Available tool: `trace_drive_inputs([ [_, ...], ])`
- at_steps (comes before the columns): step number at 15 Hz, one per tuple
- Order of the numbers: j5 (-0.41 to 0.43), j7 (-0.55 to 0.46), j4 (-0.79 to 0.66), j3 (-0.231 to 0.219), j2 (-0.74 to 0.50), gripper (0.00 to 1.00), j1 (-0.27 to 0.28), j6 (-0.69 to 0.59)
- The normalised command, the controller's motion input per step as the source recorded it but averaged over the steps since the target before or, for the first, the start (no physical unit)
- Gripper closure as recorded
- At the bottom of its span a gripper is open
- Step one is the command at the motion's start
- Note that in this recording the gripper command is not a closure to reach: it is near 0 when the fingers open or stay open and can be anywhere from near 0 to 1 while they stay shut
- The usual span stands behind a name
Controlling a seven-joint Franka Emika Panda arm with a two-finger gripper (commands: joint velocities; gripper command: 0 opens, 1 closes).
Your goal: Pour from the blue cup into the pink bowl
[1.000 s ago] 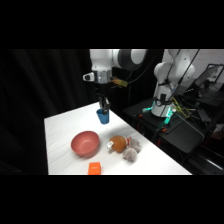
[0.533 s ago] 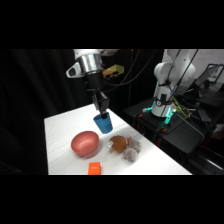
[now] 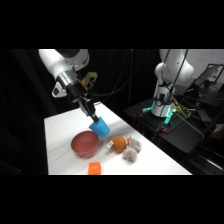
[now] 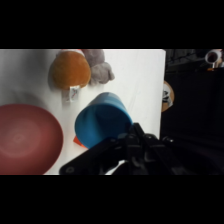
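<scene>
The blue cup (image 3: 100,127) hangs tilted in the air just right of the pink bowl (image 3: 84,143), higher than its rim. My gripper (image 3: 95,120) is shut on the blue cup, the arm slanting down from the upper left. In the wrist view the blue cup (image 4: 101,120) fills the middle, lying on its side above the black linkage, with the pink bowl (image 4: 27,139) at the lower left on the white table (image 4: 135,75). The cup's opening is turned toward the wrist camera, so its inside shows there.
An orange-brown ball-like toy (image 3: 118,144) and a grey plush toy (image 3: 132,152) lie right of the bowl. A small orange block (image 3: 94,168) sits near the table's front edge. The arm's white base (image 3: 167,85) with cables stands beyond the table's right side.
The arm has swung left and tilted over. The blue cup has risen a little and tipped from upright to slanted beside the pink bowl.
</scene>
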Motion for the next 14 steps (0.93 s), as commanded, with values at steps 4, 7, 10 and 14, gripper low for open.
trace_drive_inputs([
  [4,0.266,-0.02,0.98,0.184,0.70,0.15,-0.256,-0.84],
  [7,0.330,0.20,0.98,0.205,0.65,0.15,-0.181,-0.82],
  [10,0.389,0.38,0.91,0.190,0.58,0.15,-0.130,-0.73],
  [14,0.144,0.32,0.50,-0.008,0.15,0.15,0.008,-0.20],
])
